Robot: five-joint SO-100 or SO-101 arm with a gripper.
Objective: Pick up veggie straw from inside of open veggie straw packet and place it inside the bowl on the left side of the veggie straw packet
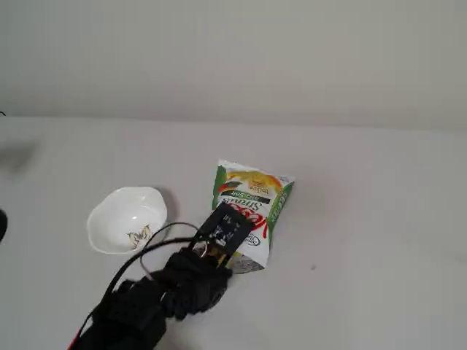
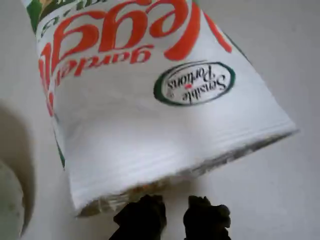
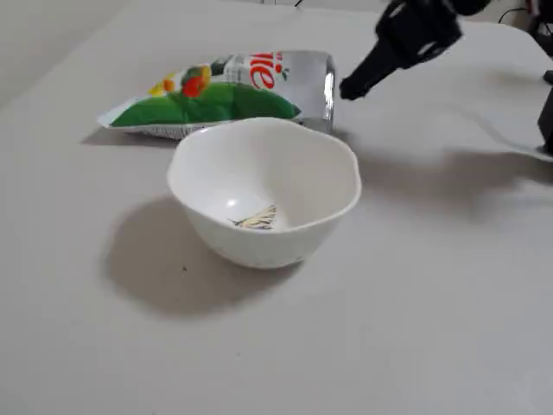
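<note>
Start at the left of a fixed view: your bowl (image 1: pixel 125 219) sits empty on the table (image 1: pixel 365 240), upright, just a dark sprig painted inside. It stands near the packet and apart from it, so the carry across looks short.

Move right and there's the veggie straw packet (image 1: pixel 252 208), lying flat on its back. Its long axis runs from the sealed top edge, far from the arm, down to the open foil mouth near your hand (image 1: pixel 232 257). That mouth faces the arm, which I judge is why you're coming in low and along the packet's length.

In the wrist view the hand (image 2: pixel 172 212) sits right at the mouth of the packet (image 2: pixel 160 115), its two dark fingertips (image 2: pixel 145 212) a little apart with nothing between them.

The veggie straw itself? You can't see it in any view; presumably it's in the packet, so its direction is unknown.

In the other fixed view the hand (image 3: pixel 350 88) hovers beside the silver foil end, with the bowl (image 3: pixel 263 186) in front.
</note>
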